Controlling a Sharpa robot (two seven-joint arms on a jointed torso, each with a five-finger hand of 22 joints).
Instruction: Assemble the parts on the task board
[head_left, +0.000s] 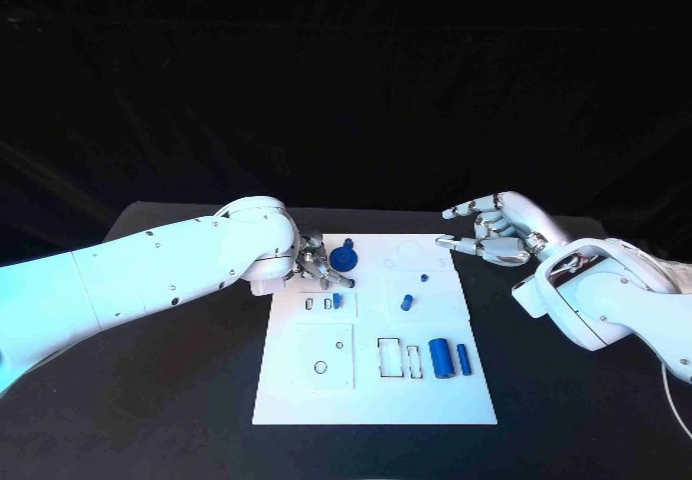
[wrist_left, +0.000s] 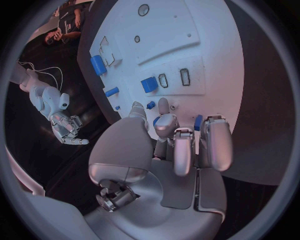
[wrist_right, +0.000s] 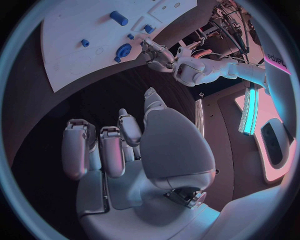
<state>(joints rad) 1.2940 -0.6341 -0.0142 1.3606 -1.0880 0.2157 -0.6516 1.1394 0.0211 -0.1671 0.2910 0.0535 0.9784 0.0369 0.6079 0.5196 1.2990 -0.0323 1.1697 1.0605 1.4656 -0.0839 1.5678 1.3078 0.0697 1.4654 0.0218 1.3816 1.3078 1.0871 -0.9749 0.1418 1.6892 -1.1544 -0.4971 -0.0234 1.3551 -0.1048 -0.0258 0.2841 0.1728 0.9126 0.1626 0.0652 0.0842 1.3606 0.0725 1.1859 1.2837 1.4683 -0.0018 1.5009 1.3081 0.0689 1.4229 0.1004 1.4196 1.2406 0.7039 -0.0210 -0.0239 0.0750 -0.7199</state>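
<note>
The white task board (head_left: 378, 395) lies in the middle of the black table. A blue round part (head_left: 343, 258) stands near the board's far left corner. My left hand (head_left: 307, 258) is closed just beside it, and blue shows between the fingertips (wrist_left: 176, 131) in the left wrist view. From the right wrist, the same left hand (wrist_right: 159, 54) sits near the round part (wrist_right: 123, 50). My right hand (head_left: 490, 235) hovers off the board's far right corner, fingers apart and holding nothing. Two blue cylinders (head_left: 450, 358) lie side by side at the board's near right.
Small blue pieces (head_left: 407, 300) (head_left: 423, 277) lie mid-board, another (head_left: 338, 298) sits by the slots left of centre. Outlined recesses (head_left: 392, 357) mark the near half. Black table (head_left: 173, 400) surrounds the board on both sides.
</note>
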